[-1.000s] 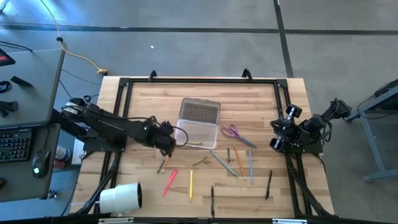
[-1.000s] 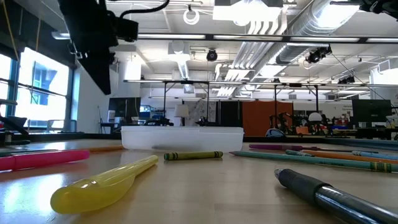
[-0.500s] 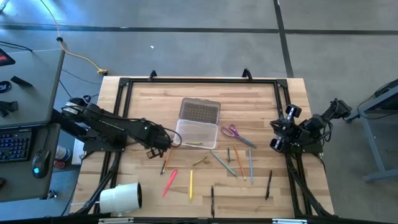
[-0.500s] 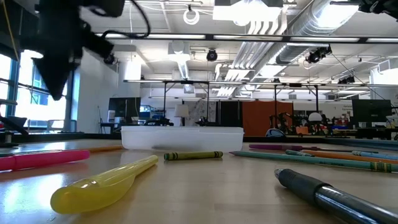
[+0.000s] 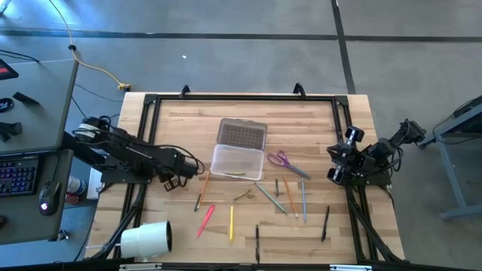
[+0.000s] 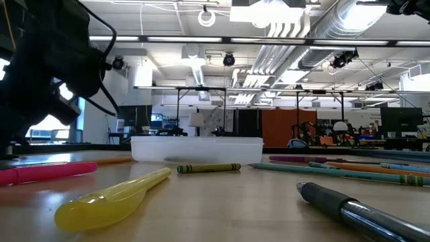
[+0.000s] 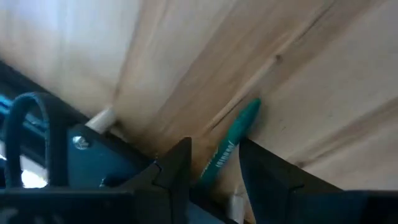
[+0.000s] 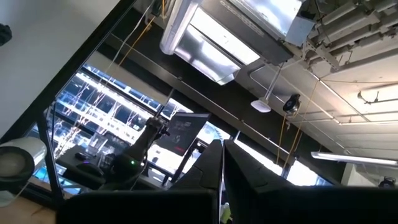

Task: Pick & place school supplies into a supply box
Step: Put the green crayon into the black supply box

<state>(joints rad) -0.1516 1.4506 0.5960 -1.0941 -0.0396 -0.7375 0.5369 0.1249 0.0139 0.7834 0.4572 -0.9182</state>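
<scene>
While I hold the left gripper [image 7: 214, 163] low over the left part of the desk [image 5: 316, 120], its jaws stand apart with a green pencil [image 7: 231, 144] lying between them, its long axis running forward out of the gap and its tip pointing away from the wrist. I judge the left arm far the nearer; the right gripper [image 5: 337, 167] waits at the desk's right edge, jaws together.

Item: supply box [image 5: 238, 161], translucent plastic, rectangular, ribbed greyish lid [image 5: 242, 134] hinged open behind it; it sits mid-desk, near the left jaws, on their right in the high view.

Item: loose supplies on pale wood planking: scissors [image 5: 283, 160], purple-handled, just beside the box; red pen [image 5: 205, 220] and yellow pen [image 5: 231, 223], thick and tapered, nearer the front edge; dark pen [image 5: 326, 223] well apart on the right.

Item: white hollow container, cylindrical, front-left corner.
</scene>
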